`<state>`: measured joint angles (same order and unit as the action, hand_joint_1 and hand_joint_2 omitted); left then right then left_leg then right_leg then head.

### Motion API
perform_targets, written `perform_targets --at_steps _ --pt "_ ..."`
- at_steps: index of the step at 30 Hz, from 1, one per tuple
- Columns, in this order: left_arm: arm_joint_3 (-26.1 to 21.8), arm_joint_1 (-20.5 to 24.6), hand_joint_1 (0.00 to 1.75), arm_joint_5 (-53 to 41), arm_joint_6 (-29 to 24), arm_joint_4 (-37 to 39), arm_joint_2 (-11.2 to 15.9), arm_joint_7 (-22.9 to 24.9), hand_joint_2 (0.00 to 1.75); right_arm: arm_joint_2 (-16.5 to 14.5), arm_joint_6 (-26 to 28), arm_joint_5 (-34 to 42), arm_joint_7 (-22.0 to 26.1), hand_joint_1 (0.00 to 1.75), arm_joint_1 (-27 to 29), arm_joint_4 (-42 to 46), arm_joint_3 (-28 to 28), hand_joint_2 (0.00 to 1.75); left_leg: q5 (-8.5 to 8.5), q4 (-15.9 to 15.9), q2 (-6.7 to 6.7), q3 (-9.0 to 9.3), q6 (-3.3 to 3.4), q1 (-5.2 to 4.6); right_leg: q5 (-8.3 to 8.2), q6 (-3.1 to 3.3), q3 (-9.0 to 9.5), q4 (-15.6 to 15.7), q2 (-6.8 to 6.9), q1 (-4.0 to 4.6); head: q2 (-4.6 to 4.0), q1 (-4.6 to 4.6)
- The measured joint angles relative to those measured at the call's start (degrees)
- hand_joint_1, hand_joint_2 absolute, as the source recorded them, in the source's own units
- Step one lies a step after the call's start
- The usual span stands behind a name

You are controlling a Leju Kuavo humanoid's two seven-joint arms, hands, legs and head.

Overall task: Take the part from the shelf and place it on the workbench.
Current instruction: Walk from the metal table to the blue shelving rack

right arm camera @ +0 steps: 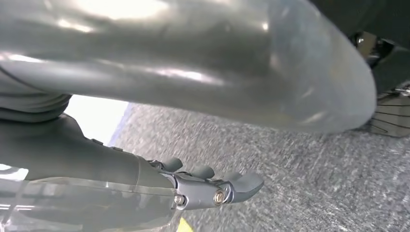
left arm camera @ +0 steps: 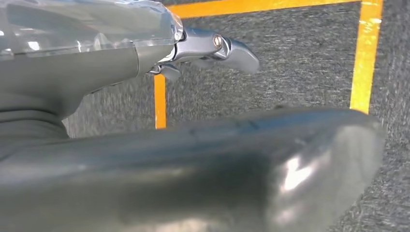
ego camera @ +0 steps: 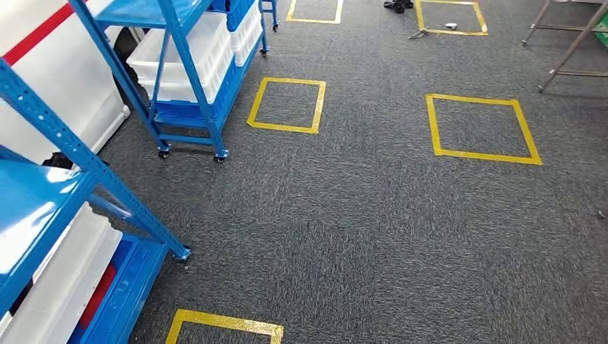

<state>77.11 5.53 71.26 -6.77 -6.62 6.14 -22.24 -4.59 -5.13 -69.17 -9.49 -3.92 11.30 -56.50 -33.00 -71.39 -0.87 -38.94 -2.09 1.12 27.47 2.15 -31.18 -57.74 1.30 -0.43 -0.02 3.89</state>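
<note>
A blue metal shelf (ego camera: 43, 193) stands close at my left, with a white bin (ego camera: 64, 279) and something red (ego camera: 97, 297) on its lower level. I cannot pick out the part among them. My left hand (left arm camera: 96, 72) hangs over the grey carpet, its thick thumb (left arm camera: 217, 174) apart from the outstretched fingers (left arm camera: 227, 48), and holds nothing. My right hand (right arm camera: 96, 164) also hangs above the carpet with nothing in it. Its fingers (right arm camera: 232, 186) are stretched out, well apart from its thumb (right arm camera: 193, 58).
A second blue shelf on castors (ego camera: 190, 107) carries stacked white bins (ego camera: 183, 54) further back on the left. Yellow tape squares (ego camera: 287, 105) (ego camera: 482, 129) (ego camera: 222, 326) mark the grey carpet. Thin metal legs (ego camera: 566, 43) stand at the far right.
</note>
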Motion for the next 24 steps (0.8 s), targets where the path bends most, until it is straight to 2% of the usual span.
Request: perform_targets --at_steps 1,2,3,4,6,7,8,10,11,12,14,15,16,17,18,19,21,22,23,24 --pt "0.00 -0.09 0.00 -0.01 -0.03 0.00 -0.04 0.14 0.00 0.11 0.17 -0.13 -0.25 0.00 0.09 0.00 0.00 0.00 -0.74 -2.48 0.17 -0.96 -0.07 0.00 0.04 0.06 -0.01 -0.02 0.85 0.16 0.00 0.00" --pt "0.00 -0.26 0.00 -0.01 -0.07 0.00 -0.09 0.25 0.00 0.25 0.33 -0.31 -0.57 0.00 0.13 0.00 0.00 0.00 -0.37 -2.80 0.32 -0.82 -0.06 0.00 0.08 0.10 -0.01 -0.05 1.65 0.29 0.00 0.00" --pt "0.00 -0.43 0.00 -0.01 -0.11 0.00 -0.12 0.33 0.00 0.38 0.47 -0.46 -0.86 0.00 0.13 0.00 0.00 0.00 0.99 -0.66 0.60 0.55 0.04 -0.03 0.13 0.12 0.03 -0.07 2.38 0.39 0.00 0.00" --pt "0.00 -0.53 0.00 -0.01 -0.14 0.00 -0.13 0.38 0.00 0.45 0.54 -0.60 -1.05 0.00 0.12 0.00 0.00 0.00 2.89 3.34 1.33 2.86 0.27 -0.09 0.19 0.09 0.12 -0.10 3.06 0.48 0.00 0.00" --pt "0.00 -0.42 0.00 -0.01 -0.16 0.00 -0.08 0.37 0.00 0.54 0.55 -0.72 -1.21 0.00 0.12 0.00 0.00 0.00 5.37 11.20 3.77 7.09 0.99 -0.55 0.40 -0.20 0.33 -0.20 4.29 0.77 0.00 -0.01" --pt "0.00 -0.34 0.00 -0.01 -0.16 0.00 -0.05 0.35 0.00 0.60 0.54 -0.73 -1.25 0.00 0.07 0.00 0.00 0.00 5.81 13.27 4.55 8.08 1.32 -0.80 0.48 -0.45 0.41 -0.26 4.81 0.87 0.00 -0.01" --pt "0.00 -0.36 0.00 -0.01 -0.20 0.00 -0.02 0.31 0.00 0.66 0.54 -0.73 -1.31 0.00 -0.02 0.00 0.01 0.00 5.79 13.99 4.72 8.28 1.61 -1.03 0.52 -0.72 0.49 -0.27 5.34 0.91 0.00 -0.01" --pt "0.00 -0.65 0.00 -0.01 -0.31 0.02 0.10 0.10 0.00 0.74 0.54 -0.80 -1.43 0.00 -0.29 0.00 0.02 0.00 6.19 14.25 3.47 8.19 2.07 -0.99 0.58 -1.28 0.69 -0.23 6.10 0.84 0.00 0.00" --pt "0.00 -0.81 0.00 -0.01 -0.37 0.03 0.19 -0.09 0.00 0.74 0.54 -0.93 -1.48 0.00 -0.35 0.00 0.03 0.00 6.49 14.55 2.89 8.29 2.33 -0.83 0.95 -1.63 0.67 -0.58 5.26 0.72 0.00 -0.01" --pt "0.00 -0.85 0.00 -0.01 -0.39 0.04 0.28 -0.31 0.00 0.73 0.54 -1.12 -1.51 0.00 -0.34 0.00 0.05 0.00 6.82 14.85 2.30 8.37 2.61 -0.64 1.92 -1.97 0.21 -1.77 3.74 0.60 0.00 -0.01" --pt "0.00 -0.73 0.00 -0.01 -0.38 0.05 0.49 -0.66 0.00 0.59 0.50 -1.48 -1.46 0.00 -0.14 -0.01 0.13 0.00 7.27 15.15 1.10 8.23 2.98 -0.40 5.54 -2.48 -2.44 -7.69 0.06 0.19 0.00 -0.02" --pt "0.00 -0.64 0.00 -0.01 -0.36 0.07 0.62 -0.75 0.00 0.44 0.46 -1.56 -1.32 0.00 -0.04 -0.02 0.20 0.00 7.37 15.10 0.44 8.04 3.06 -0.40 7.50 -2.60 -4.40 -11.81 -0.77 0.08 0.00 -0.02" --pt "0.00 -0.62 0.00 -0.01 -0.34 0.10 0.78 -0.82 0.00 0.23 0.42 -1.58 -1.16 0.00 0.04 -0.04 0.26 0.00 7.43 15.02 -0.26 7.89 3.05 -0.40 8.70 -2.72 -6.06 -15.25 -1.07 -0.04 0.00 -0.02" --pt "0.00 -0.67 0.00 -0.01 -0.31 0.16 0.93 -0.91 0.00 0.02 0.39 -1.60 -0.98 0.00 0.09 -0.05 0.33 0.00 7.47 14.92 -0.98 7.79 3.00 -0.38 8.82 -2.83 -6.94 -17.03 -1.15 -0.17 0.00 -0.02" --pt "0.00 -0.75 0.00 0.00 -0.26 0.25 1.11 -1.05 0.00 -0.21 0.34 -1.68 -0.84 0.00 0.11 -0.06 0.39 0.00 7.48 14.77 -1.76 7.74 2.88 -0.32 7.69 -2.92 -6.68 -16.40 -1.22 -0.36 0.00 -0.02" --pt "0.00 -0.80 0.00 0.00 -0.19 0.34 1.28 -1.27 0.00 -0.41 0.24 -1.84 -0.77 0.00 0.10 -0.07 0.48 0.00 7.45 14.59 -2.55 7.73 2.70 -0.24 5.67 -3.01 -5.32 -13.51 -1.46 -0.61 0.00 -0.02" --pt "0.00 -0.81 0.00 0.01 -0.03 0.61 1.67 -1.79 0.00 -0.81 -0.19 -2.36 -0.74 0.00 0.13 -0.09 0.74 0.00 7.25 14.05 -4.06 7.53 2.04 -0.11 2.04 -3.15 -1.58 -5.52 -3.64 -1.05 0.00 -0.02" --pt "0.01 -0.81 0.00 0.01 0.01 0.76 1.86 -1.97 0.00 -1.02 -0.39 -2.56 -0.70 0.00 0.11 -0.11 0.87 0.00 7.19 13.82 -4.67 7.31 1.60 -0.10 1.17 -2.99 -0.42 -2.92 -4.58 -1.14 0.00 -0.02" --pt "0.04 -0.86 0.00 0.01 0.04 0.93 2.04 -2.05 0.00 -1.21 -0.50 -2.61 -0.61 0.00 0.07 -0.14 0.96 0.00 7.20 13.70 -5.20 7.03 1.14 -0.08 0.98 -2.72 0.08 -1.68 -5.26 -1.06 0.00 -0.01" --pt "0.10 -0.94 0.00 0.01 0.05 1.10 2.21 -2.06 0.00 -1.34 -0.51 -2.51 -0.43 0.00 0.00 -0.17 0.99 0.00 7.31 13.75 -5.71 6.79 0.66 -0.04 1.07 -2.31 0.06 -1.63 -5.11 -0.80 0.00 -0.01"
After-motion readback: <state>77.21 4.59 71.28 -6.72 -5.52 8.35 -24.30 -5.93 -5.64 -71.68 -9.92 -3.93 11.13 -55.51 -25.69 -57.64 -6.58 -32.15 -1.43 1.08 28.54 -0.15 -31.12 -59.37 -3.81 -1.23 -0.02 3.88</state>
